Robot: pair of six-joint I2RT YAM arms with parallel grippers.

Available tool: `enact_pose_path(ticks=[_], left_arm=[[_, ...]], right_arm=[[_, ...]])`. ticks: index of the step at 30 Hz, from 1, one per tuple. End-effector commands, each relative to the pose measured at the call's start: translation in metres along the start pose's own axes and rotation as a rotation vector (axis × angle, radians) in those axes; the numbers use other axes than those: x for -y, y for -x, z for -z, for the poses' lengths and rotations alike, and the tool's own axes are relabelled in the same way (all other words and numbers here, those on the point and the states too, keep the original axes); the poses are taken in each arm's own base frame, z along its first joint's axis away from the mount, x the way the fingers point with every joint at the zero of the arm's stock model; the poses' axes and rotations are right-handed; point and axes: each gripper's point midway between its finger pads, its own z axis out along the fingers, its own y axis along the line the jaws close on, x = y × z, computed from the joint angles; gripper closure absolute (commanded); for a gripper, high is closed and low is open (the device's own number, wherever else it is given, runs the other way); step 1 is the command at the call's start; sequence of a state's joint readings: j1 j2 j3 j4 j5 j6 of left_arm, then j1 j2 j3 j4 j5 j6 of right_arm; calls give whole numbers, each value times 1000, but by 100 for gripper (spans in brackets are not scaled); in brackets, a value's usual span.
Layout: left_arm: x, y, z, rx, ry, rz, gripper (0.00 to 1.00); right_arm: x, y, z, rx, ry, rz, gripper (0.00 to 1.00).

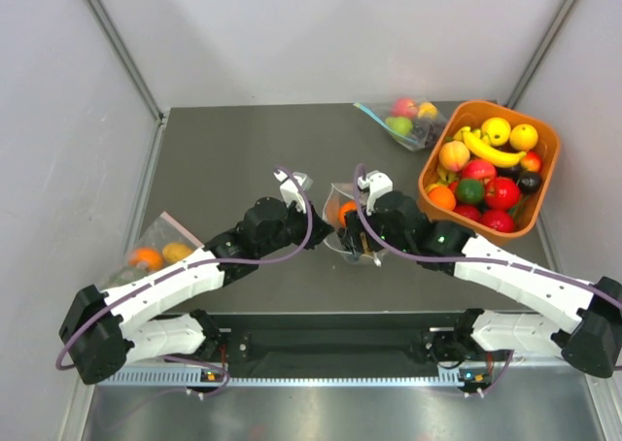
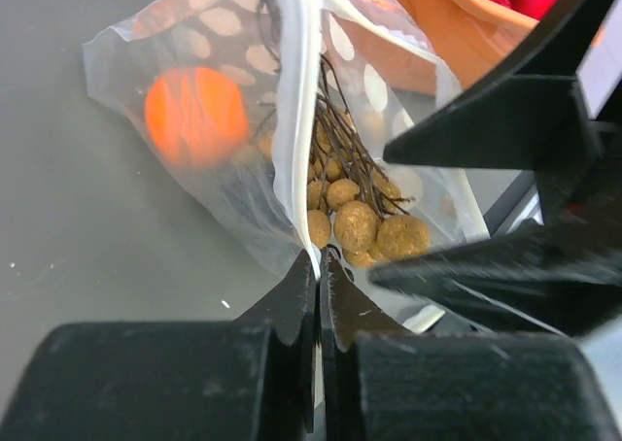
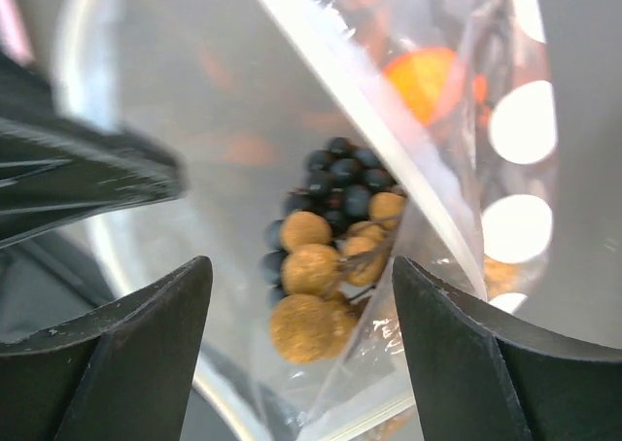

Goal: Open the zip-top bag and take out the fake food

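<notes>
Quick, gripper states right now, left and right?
Left gripper: closed on the zip-top bag edge.
Right gripper: open, bag between its jaws.

The zip bag (image 1: 337,204) is found at the middle of the table (image 1: 233,159), between the left gripper (image 2: 319,266) on its left and the right gripper (image 3: 299,305) on its right. A ball (image 2: 194,116) and a bunch of berries (image 2: 362,222) are held inside it, the ball left of the berries in the left wrist view. A basket (image 1: 425,181) of fruit is placed at the back right, with a 2nd bag (image 1: 403,120) just to its left. A 3rd bag (image 1: 155,252) is laid at the table's left edge.
</notes>
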State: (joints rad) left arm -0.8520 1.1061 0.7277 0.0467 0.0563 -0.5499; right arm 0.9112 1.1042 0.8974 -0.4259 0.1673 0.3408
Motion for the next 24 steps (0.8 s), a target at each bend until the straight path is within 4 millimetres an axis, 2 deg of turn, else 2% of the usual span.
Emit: enact_pose_path(ticks=[1,6,9,10,17,21,24], left_arm=[[20,20,-1,66,-77,-17,100],[26,18,-2,62,-102,-28,100],[26,17,-3,57,-105,-32,100],[25,16,-3,56,-104,-33,100],[29,16,-4,56,-115,-31,100],[29,16,-5,56,-115,-30,100],[31,16,-4,57,-117,-29,100]], right_arm=[[22,13,1,23,-135,27,25],[28,-1,-10,-16,-170,34,26],[23,-2,-12,-16,-170,48,31],[21,0,-12,-11,-171,53,34],[2,16,3,15,-173,97,41],[-13,9,9,-3,-160,107,42],[-9,-2,8,-23,-179,107,43]])
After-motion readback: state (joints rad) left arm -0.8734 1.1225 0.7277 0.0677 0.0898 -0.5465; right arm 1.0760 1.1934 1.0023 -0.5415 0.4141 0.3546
